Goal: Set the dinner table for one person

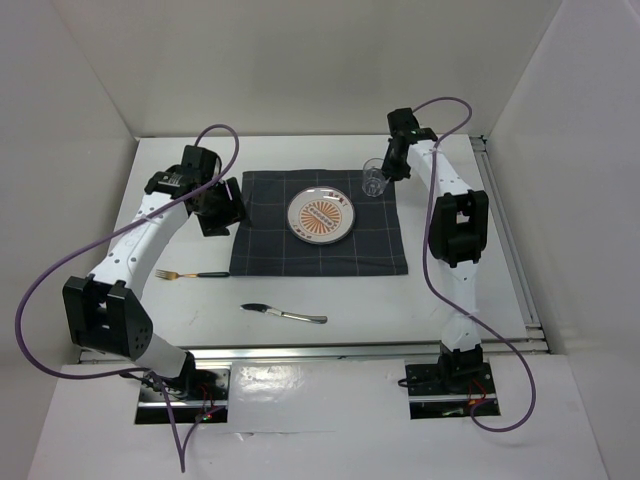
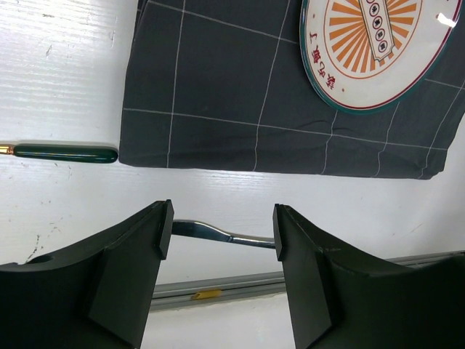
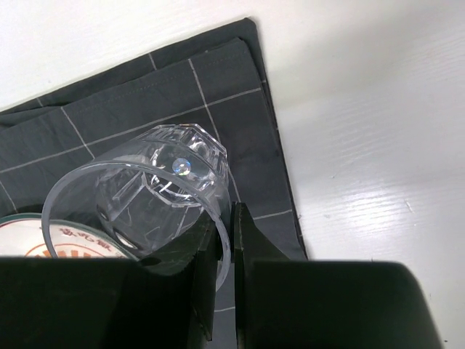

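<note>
Carefully: your right gripper is pinched almost closed on the wall of the glass, one finger inside the rim and one outside. The glass is at the cloth's far right corner, at 2 o'clock from the plate. Its base is down. A rim pinch gives little hold, so the glass could swing or slip, and if you let go before it sits flat it may topple toward the plate.

Your left gripper hangs wide open and empty at the cloth's 9 o'clock edge. If it snags that edge, plate and glass would shift.

The fork and knife lie on the white dinner table, at the cloth's 8 and 6 o'clock.
</note>
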Controlling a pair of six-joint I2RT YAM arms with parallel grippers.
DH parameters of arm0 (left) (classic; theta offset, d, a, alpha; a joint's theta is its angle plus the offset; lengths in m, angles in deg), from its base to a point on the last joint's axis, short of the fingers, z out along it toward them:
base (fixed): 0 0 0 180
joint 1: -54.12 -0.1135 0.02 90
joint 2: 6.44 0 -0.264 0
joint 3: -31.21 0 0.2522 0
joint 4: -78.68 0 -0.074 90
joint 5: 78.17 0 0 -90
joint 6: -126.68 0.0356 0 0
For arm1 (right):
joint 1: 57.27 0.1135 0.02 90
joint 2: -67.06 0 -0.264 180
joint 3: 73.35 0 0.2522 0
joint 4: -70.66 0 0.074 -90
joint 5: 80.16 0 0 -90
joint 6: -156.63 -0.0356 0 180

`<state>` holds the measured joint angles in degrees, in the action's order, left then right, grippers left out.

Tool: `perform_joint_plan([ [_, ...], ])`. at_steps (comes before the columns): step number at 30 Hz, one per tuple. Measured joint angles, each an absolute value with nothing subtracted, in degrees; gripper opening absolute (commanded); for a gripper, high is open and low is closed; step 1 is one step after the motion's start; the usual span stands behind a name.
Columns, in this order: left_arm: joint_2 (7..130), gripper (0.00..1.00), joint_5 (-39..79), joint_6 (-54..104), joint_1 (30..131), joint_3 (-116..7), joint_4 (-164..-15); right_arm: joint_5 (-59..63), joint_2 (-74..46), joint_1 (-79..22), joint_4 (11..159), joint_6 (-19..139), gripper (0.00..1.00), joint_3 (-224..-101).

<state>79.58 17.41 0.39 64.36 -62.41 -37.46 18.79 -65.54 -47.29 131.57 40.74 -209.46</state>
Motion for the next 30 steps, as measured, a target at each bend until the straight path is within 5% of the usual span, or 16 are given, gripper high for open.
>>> perform_joint_plan([
  [2,79.6,0.74,17.4,0.4,64.4,-62.4,-37.5,19.1,-65.6,-47.3,131.6,40.7,0.15,-209.5],
  [4,79.6,0.74,17.4,0.4,64.4,-62.4,-37.5,19.3,-65.6,-47.3,131.6,40.7,0.35,-209.5],
  [6,79.6,0.76,17.4,0.4,64.4,-62.4,-37.5,18.9,-65.7,-47.3,131.4,40.7,0.73,-209.5],
  [7,79.6,0.76,17.4,0.4,64.4,-62.4,-37.5,18.7,-65.7,-47.3,131.2,40.1,0.82,-209.5],
  [11,79.6,0.78,17.1,0.3,64.4,-62.4,-37.5,18.0,-65.7,-47.3,131.1,40.5,0.98,-209.5],
  [21,79.6,0.75,12.6,-4.6,61.0,-61.7,-35.8,18.7,-63.2,-47.3,131.5,41.0,0.99,-212.5],
  [30,81.1,0.69,12.1,-16.2,43.1,-45.1,-35.7,17.4,-33.2,-47.3,126.4,41.6,0.99,-190.1],
])
